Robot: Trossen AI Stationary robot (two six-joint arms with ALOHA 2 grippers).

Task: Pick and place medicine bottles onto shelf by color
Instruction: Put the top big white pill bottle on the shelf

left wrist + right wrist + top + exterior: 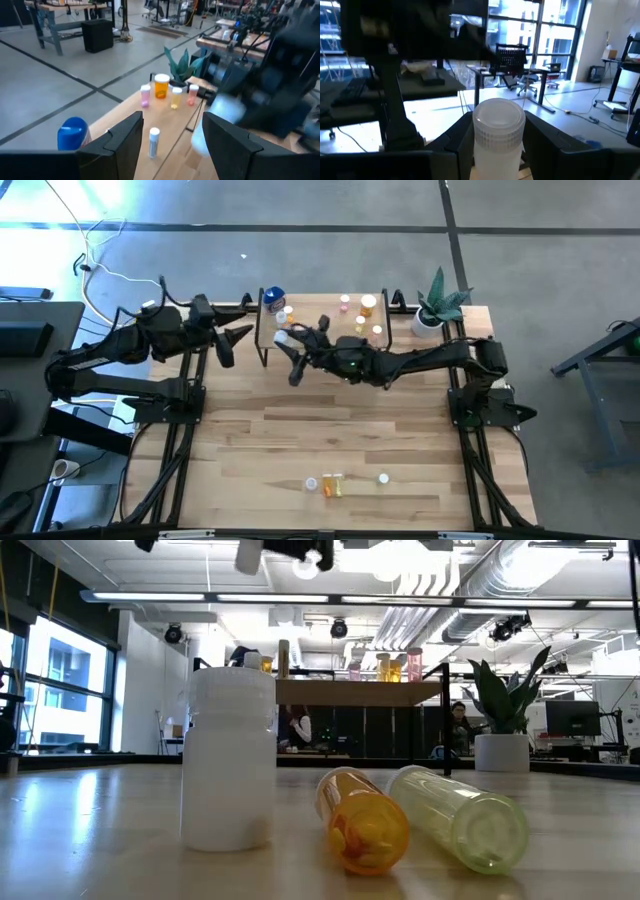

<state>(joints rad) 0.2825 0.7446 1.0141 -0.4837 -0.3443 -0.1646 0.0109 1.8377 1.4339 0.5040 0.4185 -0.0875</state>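
1. I see a light-wood counter on a grey concrete floor; the low view looks across it into an open workshop with ceiling ducts, large windows and people seated at desks far behind.
2. The shelf stands at the far edge of the counter; a potted green plant stands just beside its right end.
3. On the shelf I count a blue-topped bottle and small white vials at the left end; pink and orange bottles are grouped at the right end.
4. Near the front edge of the counter, well apart from the shelf, four bottles remain; two white-capped bottles stand upright, an orange bottle and a yellow-green bottle lie on their sides, touching or nearly so.
5. The right gripper reaches across the front of the shelf toward its left end; its jaws are closed on a white-capped bottle, held upright between the fingers.
6. The left gripper waits just left of the shelf; its jaws stand apart and hold nothing.
7. The right arm lies across the front of the shelf and screens part of it from above.
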